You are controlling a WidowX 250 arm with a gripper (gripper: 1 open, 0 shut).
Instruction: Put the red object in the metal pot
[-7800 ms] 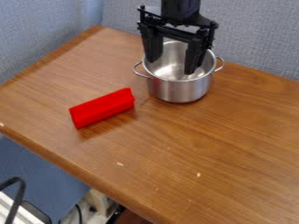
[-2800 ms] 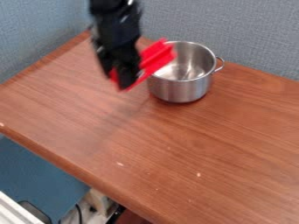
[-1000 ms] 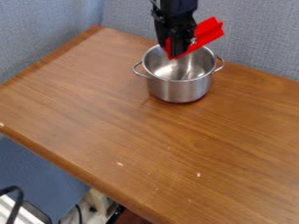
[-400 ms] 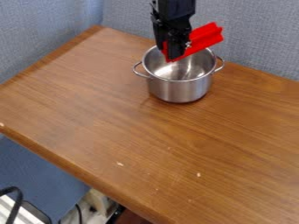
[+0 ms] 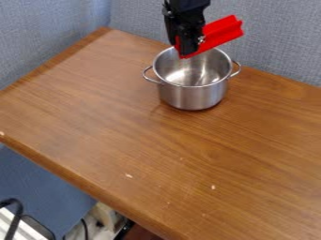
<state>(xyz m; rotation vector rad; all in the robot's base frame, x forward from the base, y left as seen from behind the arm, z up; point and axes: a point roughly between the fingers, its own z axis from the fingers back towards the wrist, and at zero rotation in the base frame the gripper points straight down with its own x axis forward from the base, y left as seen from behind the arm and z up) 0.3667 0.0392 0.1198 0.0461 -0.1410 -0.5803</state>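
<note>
The metal pot (image 5: 192, 81) stands on the far side of the wooden table (image 5: 113, 141), shiny, with loop handles on its sides. Directly above its opening my gripper (image 5: 190, 44) points down and is shut on one end of the red object (image 5: 221, 30). The red block sticks out tilted up to the right, hanging over the pot's far rim and clear of it. The pot's inside looks empty.
A blue-grey wall stands right behind the table. The table's left and front edges drop off to the floor, where dark cables lie at the lower left.
The gripper with the red block has risen slightly above the pot while staying over it; the block sits a little higher in view than a second ago.
</note>
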